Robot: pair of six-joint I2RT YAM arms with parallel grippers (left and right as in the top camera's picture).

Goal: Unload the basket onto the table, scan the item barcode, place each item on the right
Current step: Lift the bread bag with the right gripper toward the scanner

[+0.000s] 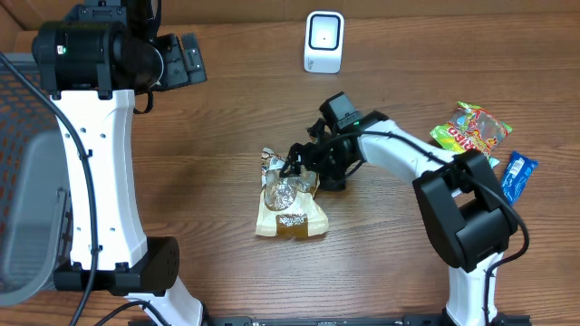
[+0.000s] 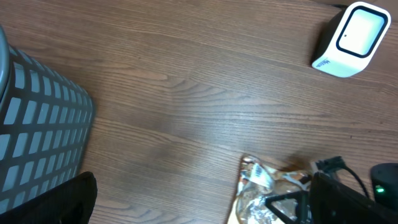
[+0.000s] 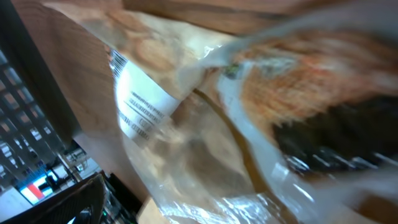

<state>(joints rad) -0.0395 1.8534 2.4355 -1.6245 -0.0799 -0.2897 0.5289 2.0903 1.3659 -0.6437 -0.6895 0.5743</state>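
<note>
Right gripper point(image 1: 300, 168) over bag point(image 1: 292, 210), jaws wide, closing. Left gripper point(image 1: 188, 60) wide, empty. Scanner point(image 1: 323, 43) beyond.

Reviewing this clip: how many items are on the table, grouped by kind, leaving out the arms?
Snack packets: at least 5 (tan-and-clear plastic snack bag, green-and-red candy bag, blue wrapped bar, others mostly under the right arm)
White barcode scanner: 1
Grey mesh basket: 1
Total: at least 7
</note>
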